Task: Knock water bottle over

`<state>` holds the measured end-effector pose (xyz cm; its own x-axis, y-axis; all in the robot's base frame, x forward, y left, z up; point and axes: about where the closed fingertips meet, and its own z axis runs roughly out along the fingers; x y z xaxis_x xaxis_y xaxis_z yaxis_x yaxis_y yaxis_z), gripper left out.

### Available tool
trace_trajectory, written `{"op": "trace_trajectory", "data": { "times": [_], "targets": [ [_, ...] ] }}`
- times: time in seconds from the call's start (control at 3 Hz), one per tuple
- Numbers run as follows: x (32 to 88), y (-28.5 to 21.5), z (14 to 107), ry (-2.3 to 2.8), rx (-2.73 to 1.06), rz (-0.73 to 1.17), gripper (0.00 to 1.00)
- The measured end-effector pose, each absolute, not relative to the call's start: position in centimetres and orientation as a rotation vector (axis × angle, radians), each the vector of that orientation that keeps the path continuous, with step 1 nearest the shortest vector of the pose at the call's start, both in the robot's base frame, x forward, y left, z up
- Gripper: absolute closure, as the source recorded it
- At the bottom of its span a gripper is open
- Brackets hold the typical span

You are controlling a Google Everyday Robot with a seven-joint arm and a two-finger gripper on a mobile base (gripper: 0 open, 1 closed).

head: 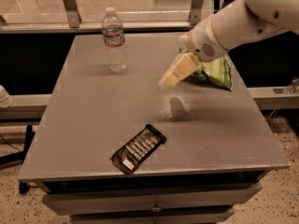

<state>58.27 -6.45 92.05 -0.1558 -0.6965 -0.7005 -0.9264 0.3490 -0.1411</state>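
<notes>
Water bottle [114, 41] upright at 11 o'clock on table [93, 125]; label writing unreadable. Gripper [166, 81] hovers just past centre toward 1 o'clock, well apart from it; it is empty, but whether it is open or closed cannot be told. Green bag [217, 71] at 2 o'clock, dark packet [138, 148] at 6.

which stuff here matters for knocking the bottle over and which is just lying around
For the job:
water bottle, upright at the far left of the table
gripper, over the table's middle, right of the bottle, not touching it

Lying about:
green chip bag, far right
black snack packet, near the front edge
</notes>
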Motion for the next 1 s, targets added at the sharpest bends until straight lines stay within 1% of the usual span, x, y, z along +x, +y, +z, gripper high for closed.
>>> {"op": "trace_trajectory", "data": {
  "times": [0.67, 1.0],
  "targets": [
    [65.5, 0.0, 92.2, 1.784, -1.201, 0.617, 0.00],
    [65.5, 0.0, 92.2, 1.784, -1.201, 0.617, 0.00]
  ]
}}
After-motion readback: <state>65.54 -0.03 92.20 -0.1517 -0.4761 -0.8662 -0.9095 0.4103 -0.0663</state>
